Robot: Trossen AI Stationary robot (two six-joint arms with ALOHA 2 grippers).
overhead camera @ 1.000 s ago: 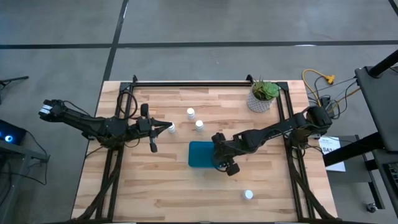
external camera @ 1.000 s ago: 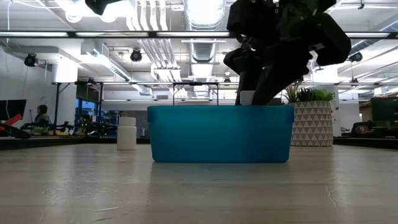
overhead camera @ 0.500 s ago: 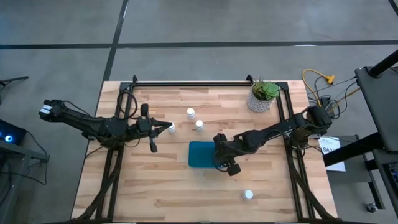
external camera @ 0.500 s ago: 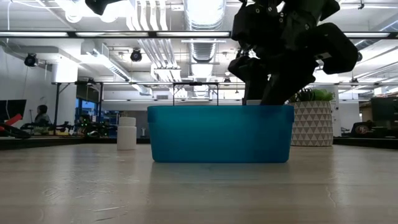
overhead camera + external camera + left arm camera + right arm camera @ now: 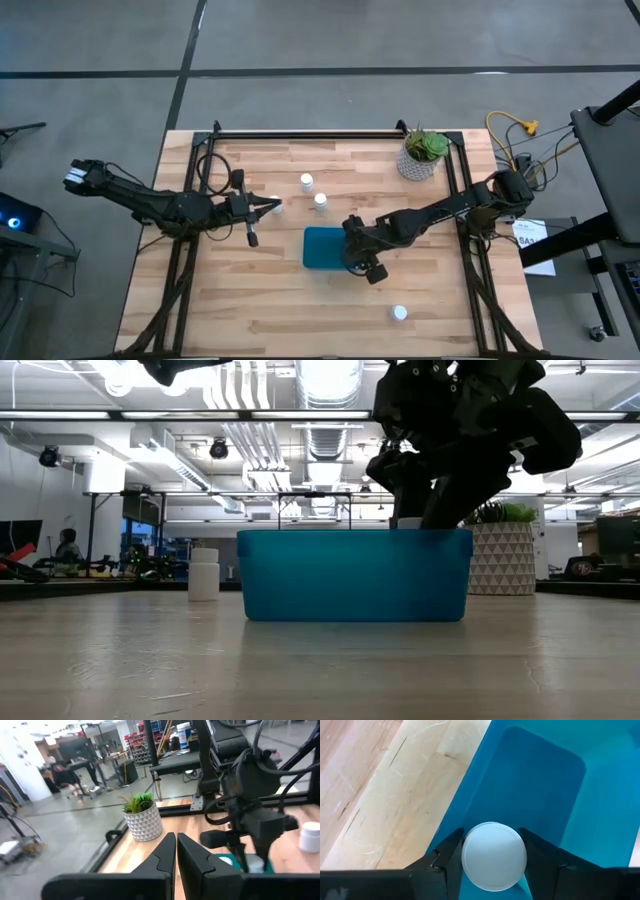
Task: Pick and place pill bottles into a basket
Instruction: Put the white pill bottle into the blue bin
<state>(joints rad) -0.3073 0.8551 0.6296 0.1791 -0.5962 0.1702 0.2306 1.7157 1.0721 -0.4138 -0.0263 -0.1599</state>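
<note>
Advancing toward the table centre, the left gripper (image 5: pixel 272 205) is closed empty; the right gripper (image 5: pixel 492 851) is holding a pill bottle (image 5: pixel 493 856) upright directly over the basket (image 5: pixel 540 795).

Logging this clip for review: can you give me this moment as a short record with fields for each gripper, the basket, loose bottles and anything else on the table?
right gripper: over the basket's right end, shut on a bottle held above the inside
left gripper: left of table centre, shut, empty
basket: mid-table; another bottle visible inside
loose bottles: four on the table, three behind the basket, one near the front edge
other: plant pot at the back right
</note>
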